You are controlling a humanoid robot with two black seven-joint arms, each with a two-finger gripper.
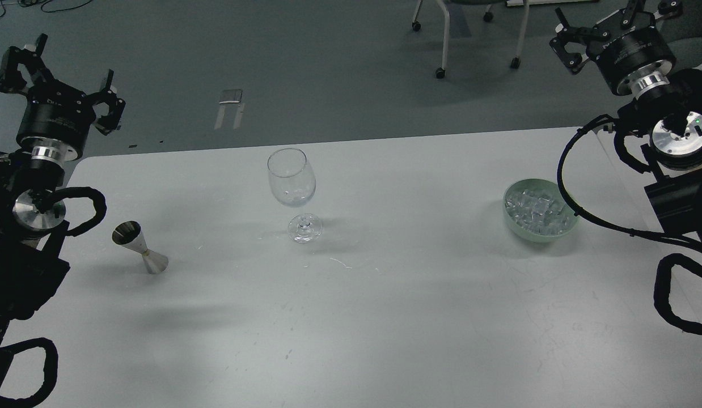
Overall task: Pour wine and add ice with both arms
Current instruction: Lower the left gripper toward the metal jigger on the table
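Note:
A clear wine glass stands upright mid-table; something clear glints in the bottom of its bowl, and I cannot tell wine from ice there. A steel jigger stands at the left. A pale green bowl at the right holds a heap of clear ice cubes. My left gripper is open and empty, raised beyond the table's far left corner. My right gripper is open and empty, raised beyond the far right edge, well above the bowl.
The pale grey table fills the view, with dark floor behind it. Chair legs on castors stand on the floor at the back. A black cable from my right arm loops over the bowl's right side.

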